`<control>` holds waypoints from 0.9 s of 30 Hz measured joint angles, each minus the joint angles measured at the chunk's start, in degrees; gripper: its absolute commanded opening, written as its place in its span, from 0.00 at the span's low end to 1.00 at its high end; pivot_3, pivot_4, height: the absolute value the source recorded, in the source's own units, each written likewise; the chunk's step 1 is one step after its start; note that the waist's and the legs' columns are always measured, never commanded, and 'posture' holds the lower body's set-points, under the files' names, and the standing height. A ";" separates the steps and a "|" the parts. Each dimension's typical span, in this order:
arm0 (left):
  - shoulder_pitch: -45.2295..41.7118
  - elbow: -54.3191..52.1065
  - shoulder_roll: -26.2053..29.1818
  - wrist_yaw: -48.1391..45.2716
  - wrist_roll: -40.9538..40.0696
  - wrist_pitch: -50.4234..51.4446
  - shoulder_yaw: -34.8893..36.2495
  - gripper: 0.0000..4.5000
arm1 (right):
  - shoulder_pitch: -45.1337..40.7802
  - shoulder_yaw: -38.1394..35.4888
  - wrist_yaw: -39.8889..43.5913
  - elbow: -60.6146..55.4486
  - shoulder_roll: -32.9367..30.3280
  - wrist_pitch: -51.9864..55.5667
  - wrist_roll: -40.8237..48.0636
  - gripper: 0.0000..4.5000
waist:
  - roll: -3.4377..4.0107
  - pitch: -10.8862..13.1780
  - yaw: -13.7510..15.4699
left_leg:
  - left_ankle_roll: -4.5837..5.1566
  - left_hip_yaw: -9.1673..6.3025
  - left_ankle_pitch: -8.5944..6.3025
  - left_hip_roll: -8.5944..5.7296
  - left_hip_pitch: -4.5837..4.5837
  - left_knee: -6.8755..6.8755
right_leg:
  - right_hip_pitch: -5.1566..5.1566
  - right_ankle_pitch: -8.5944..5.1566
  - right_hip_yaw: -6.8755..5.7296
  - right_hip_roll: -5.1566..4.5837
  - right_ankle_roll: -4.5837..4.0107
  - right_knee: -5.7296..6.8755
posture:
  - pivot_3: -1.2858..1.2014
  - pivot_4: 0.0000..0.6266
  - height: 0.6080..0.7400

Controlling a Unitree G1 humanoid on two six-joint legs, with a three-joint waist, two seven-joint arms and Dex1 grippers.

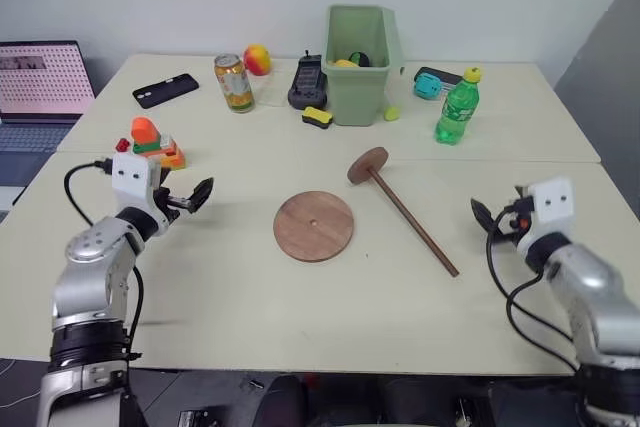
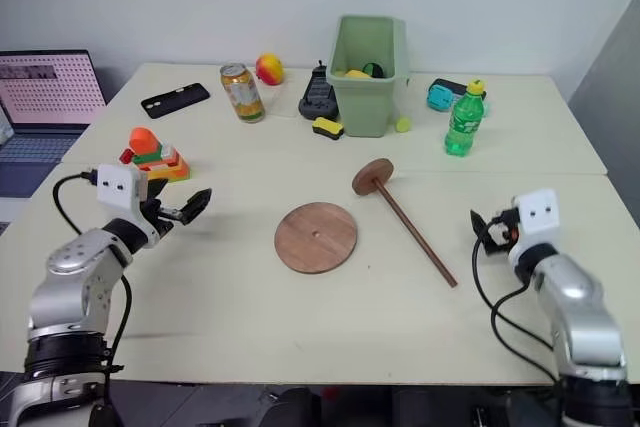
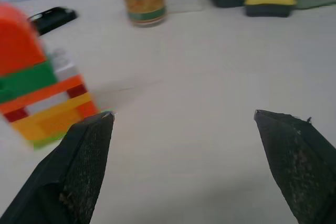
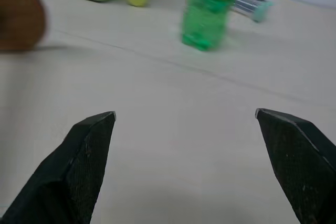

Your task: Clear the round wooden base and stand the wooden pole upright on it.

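Left gripper [image 1: 200,193] hovers wide apart and empty, just in front of the toy block stack [image 1: 152,143]. Centre table, the round wooden base [image 1: 314,225] lies flat and bare, hole showing. Right of it the wooden pole [image 1: 402,207] lies on its side, its disc end tilted up toward the green bin [image 1: 362,64], its tip pointing in front of the right gripper [image 1: 482,215], also spread and empty. That thin rod could roll off under a careless pinch. Both pieces sit between the hands, pole nearer the right
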 measured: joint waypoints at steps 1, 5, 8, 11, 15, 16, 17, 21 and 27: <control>-0.13 -2.66 1.22 -2.44 -1.29 1.83 -0.99 0.99 | -3.48 1.31 3.19 1.04 -1.90 4.04 2.22 1.00 | 0.00 0.00 0.00 | 0.01 -0.01 0.00 0.00 -0.01 -0.02 | 0.01 0.00 -0.01 0.02 0.00 -0.03 | 0.52 0.24 1.00; 0.22 -12.58 3.94 -10.34 -6.32 8.51 -6.25 0.99 | -17.31 9.13 13.72 11.93 -4.80 15.53 6.05 1.00 | 0.07 0.07 0.01 | 0.03 0.05 -0.02 0.00 -0.02 0.01 | -0.01 0.00 0.07 0.02 -0.01 -0.04 | 0.52 0.24 1.00; -0.36 -19.59 4.51 -14.34 -10.12 12.79 -9.61 0.99 | -31.10 17.38 20.69 24.08 -4.42 22.83 5.79 1.00 | 0.15 0.16 -0.04 | 0.04 0.06 -0.02 -0.01 -0.08 0.00 | -0.08 0.00 0.07 0.02 -0.01 -0.05 | 0.52 0.24 1.00; -1.37 -23.68 4.86 -15.62 -12.88 15.45 -10.86 0.99 | -40.53 22.24 24.90 32.97 -1.99 25.59 4.48 1.00 | 0.15 0.16 -0.02 | 0.11 0.01 -0.07 0.01 -0.11 0.01 | -0.09 0.00 0.02 0.03 -0.01 -0.09 | 0.52 0.24 1.00; -1.57 -28.47 5.05 -15.95 -16.12 18.40 -11.11 0.99 | -48.99 28.62 29.85 46.33 2.61 27.04 1.07 1.00 | 0.16 0.16 -0.09 | 0.15 0.02 -0.09 0.07 -0.13 -0.02 | -0.13 0.00 0.03 -0.03 -0.01 -0.11 | 0.52 0.24 1.00; -1.44 -28.99 5.03 -15.74 -16.72 18.87 -11.03 0.99 | -50.02 30.08 31.45 49.36 3.50 26.89 0.05 1.00 | 0.16 0.16 -0.01 | 0.15 0.01 -0.09 0.06 -0.15 -0.01 | -0.14 0.00 0.01 -0.07 -0.01 -0.12 | 0.52 0.24 1.00; -1.42 -29.12 5.01 -15.55 -17.00 19.20 -11.02 0.99 | -50.64 30.83 32.22 50.99 4.00 26.82 -0.66 1.00 | 0.16 0.16 0.02 | 0.15 0.01 -0.09 0.05 -0.15 -0.01 | -0.14 0.00 0.02 -0.09 -0.01 -0.12 | 0.52 0.24 1.00; 0.26 -30.58 4.67 -13.89 -18.03 19.73 -10.66 0.99 | -55.07 33.23 36.81 62.70 7.43 24.03 -4.47 1.00 | 0.18 0.18 0.01 | 0.15 0.06 -0.09 0.04 -0.15 0.03 | -0.14 0.00 0.07 -0.16 -0.01 -0.09 | 0.52 0.24 1.00; 1.90 -32.12 4.09 -11.94 -18.40 20.09 -10.40 0.99 | -59.12 33.75 40.89 73.44 11.72 19.07 -9.39 1.00 | 0.20 0.18 -0.08 | 0.15 0.04 -0.09 0.04 -0.15 0.03 | -0.15 0.00 0.04 -0.22 -0.01 -0.09 | 0.52 0.24 1.00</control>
